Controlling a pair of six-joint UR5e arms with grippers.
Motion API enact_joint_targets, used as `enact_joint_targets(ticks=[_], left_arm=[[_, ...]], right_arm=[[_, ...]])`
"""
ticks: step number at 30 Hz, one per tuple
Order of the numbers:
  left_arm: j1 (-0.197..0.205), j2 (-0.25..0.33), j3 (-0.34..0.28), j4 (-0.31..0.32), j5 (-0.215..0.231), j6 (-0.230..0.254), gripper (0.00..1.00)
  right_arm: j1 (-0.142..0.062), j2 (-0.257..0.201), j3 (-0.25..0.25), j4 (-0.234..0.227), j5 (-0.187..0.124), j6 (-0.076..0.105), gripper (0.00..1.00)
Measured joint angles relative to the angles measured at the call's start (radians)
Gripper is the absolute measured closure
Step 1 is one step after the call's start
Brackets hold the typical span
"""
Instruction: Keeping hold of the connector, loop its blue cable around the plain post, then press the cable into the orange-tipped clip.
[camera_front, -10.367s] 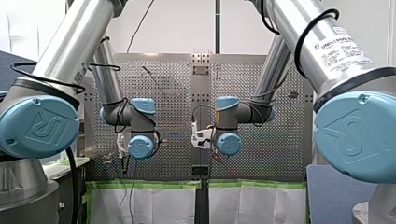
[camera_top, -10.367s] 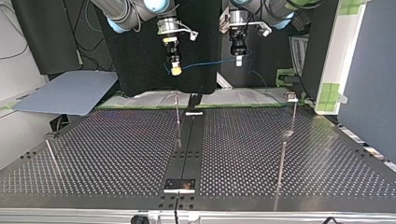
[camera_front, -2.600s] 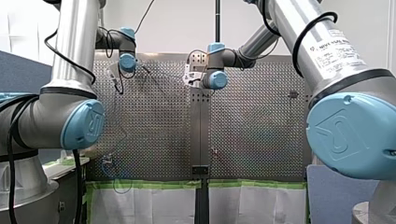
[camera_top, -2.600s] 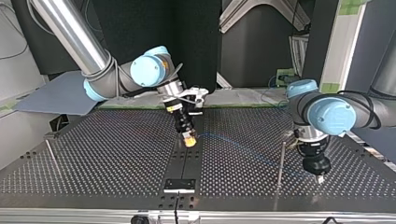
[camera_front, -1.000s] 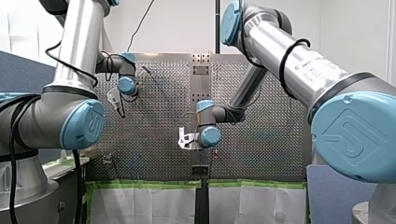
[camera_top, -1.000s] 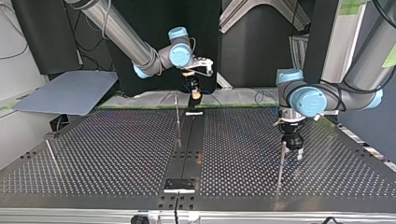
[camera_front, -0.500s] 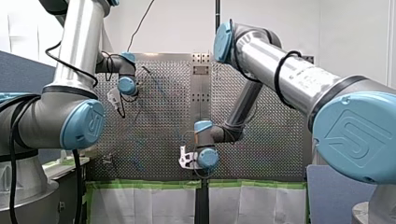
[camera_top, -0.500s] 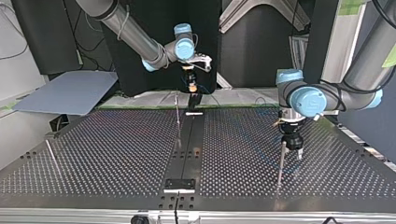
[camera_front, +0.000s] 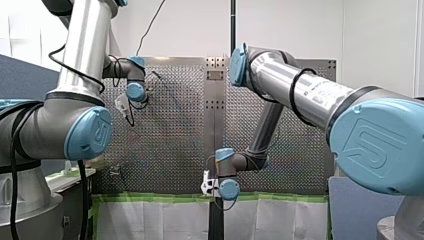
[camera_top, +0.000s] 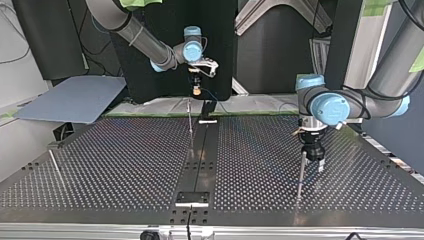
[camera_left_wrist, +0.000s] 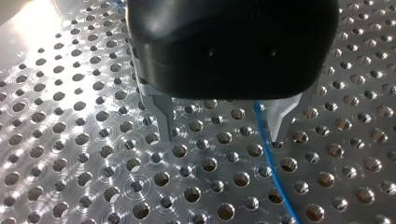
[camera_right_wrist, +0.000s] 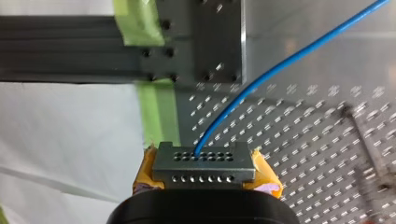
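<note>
1. Top view, far left: a thin rod (camera_top: 54, 165) on the perforated panel (camera_top: 125, 165), well apart from both arms.
2. Top view, upper left to centre: my R arm (camera_top: 145, 40) comes in from the top edge. R gripper (camera_top: 197, 91) hangs over the panel's far edge, yellow at its tip.
3. R wrist view: the pincer is clamped on the grey connector (camera_right_wrist: 204, 163), w/ a yellow pad (camera_right_wrist: 264, 173) on each side of it. The blue cable (camera_right_wrist: 280, 65) leaves the connector's face and runs ahead and away over the upright panel. Ahead of the gripper: green tape (camera_right_wrist: 159, 109), white sheeting (camera_right_wrist: 65, 140), and a dark plate w/ screw holes (camera_right_wrist: 205, 42).
4. Top view, centre: the centre post (camera_top: 190, 127) stands just beside the dark centre strip (camera_top: 210, 150), lower in frame than the R gripper and apart from it.
5. Top view, right: my L arm (camera_top: 350, 105) bends in from the right. L gripper (camera_top: 320, 164) points at the panel, just right of the upper end of the right-side post (camera_top: 300, 177). Touching or not: can't tell.
6. L wrist view: the L pincer's metal fingers (camera_left_wrist: 164, 116) stand wide apart, tips close over the panel holes. The cable passes between them, close by one finger and not gripped, then runs on ahead over the panel.
</note>
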Motion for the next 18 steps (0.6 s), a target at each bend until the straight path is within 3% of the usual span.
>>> enact_joint_targets(ticks=[3,18], left_arm=[[0.000,0.000,0.000,0.000,0.000,0.000,0.00],[-0.005,0.000,0.000,0.000,0.001,0.000,0.00]], right_arm=[[-0.012,0.024,0.000,-0.024,0.001,0.012,1.00],[-0.057,0.160,0.000,-0.160,0.007,0.031,1.00]])
